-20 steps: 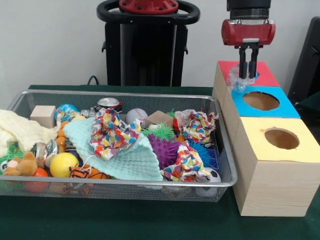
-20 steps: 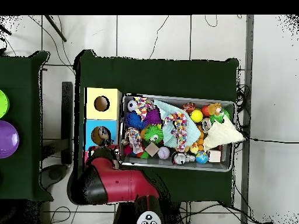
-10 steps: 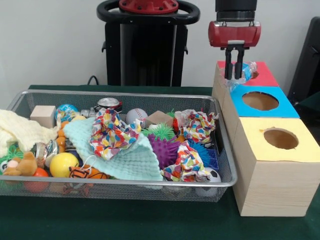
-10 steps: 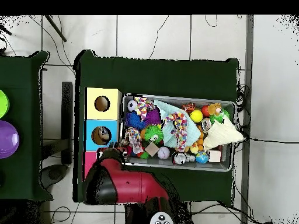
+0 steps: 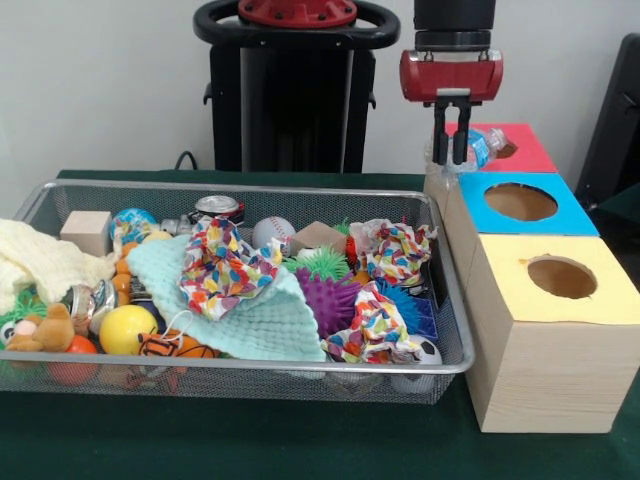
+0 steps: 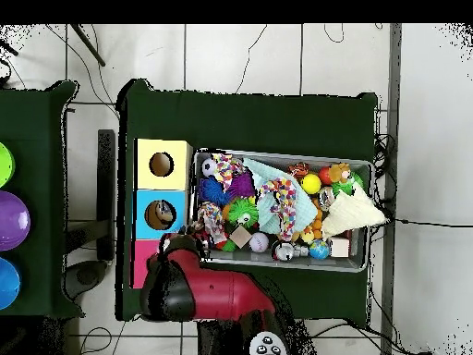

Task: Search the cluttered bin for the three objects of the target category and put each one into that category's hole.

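Your gripper (image 5: 451, 140) pinches a clear bottle (image 5: 470, 148) over the red-topped box (image 5: 520, 150); carry it above the blue hole (image 5: 521, 201), then release.

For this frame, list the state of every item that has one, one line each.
gripper: shut on the clear bottle, raised beside the red-topped box.
clear bottle: held, lifted, not in any hole.
blue-topped box's hole: open, unblocked.
bin: full of clutter.
mint cloth: spread over toys.

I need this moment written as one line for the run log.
gripper: shut on clear bottle | position: above red-topped box edge, beside bin | blue-topped box hole: not yet reached
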